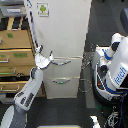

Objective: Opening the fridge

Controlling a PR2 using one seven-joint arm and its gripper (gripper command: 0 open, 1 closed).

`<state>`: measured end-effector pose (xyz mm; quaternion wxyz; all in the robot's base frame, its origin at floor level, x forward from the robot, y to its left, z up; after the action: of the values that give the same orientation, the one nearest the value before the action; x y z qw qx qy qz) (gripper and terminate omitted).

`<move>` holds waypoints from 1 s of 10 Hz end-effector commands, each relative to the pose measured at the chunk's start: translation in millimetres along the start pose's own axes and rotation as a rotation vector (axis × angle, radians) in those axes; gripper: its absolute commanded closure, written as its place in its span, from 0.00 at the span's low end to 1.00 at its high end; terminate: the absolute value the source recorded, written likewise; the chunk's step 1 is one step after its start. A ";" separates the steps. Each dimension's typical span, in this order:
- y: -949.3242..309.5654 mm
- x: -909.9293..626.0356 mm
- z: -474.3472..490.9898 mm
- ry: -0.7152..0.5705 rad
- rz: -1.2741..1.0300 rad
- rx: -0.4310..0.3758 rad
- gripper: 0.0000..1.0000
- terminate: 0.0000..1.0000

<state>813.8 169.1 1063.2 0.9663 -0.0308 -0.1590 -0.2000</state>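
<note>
The tall white fridge [62, 35] stands in the middle of the exterior view. A small green-figure sticker [43, 8] sits at the top of its large upper door, and below are two drawers with curved silver handles [67, 61]. The upper door looks shut, and no shelves show. My grey arm comes up from the bottom left. My gripper [45, 53] is at the fridge's left edge, level with the bottom of the upper door. Its fingers [39, 49] are spread apart and hold nothing.
A tan wooden drawer cabinet [15, 47] stands right beside the fridge on the exterior view's left, behind my arm. A white-and-blue robot body [114, 67] with cables stands on the exterior view's right. The floor is dark.
</note>
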 end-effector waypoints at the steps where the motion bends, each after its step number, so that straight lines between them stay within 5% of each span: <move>1: 72.1 45.1 32.6 0.029 0.147 0.029 0.00 0.00; 4: 118.3 16.7 45.2 0.053 0.182 0.083 0.00 0.00; 10: 119.4 60.3 -6.0 0.126 0.193 0.024 0.00 0.00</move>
<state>878.3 275.1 1108.0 0.9872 -0.0069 -0.1232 -0.1007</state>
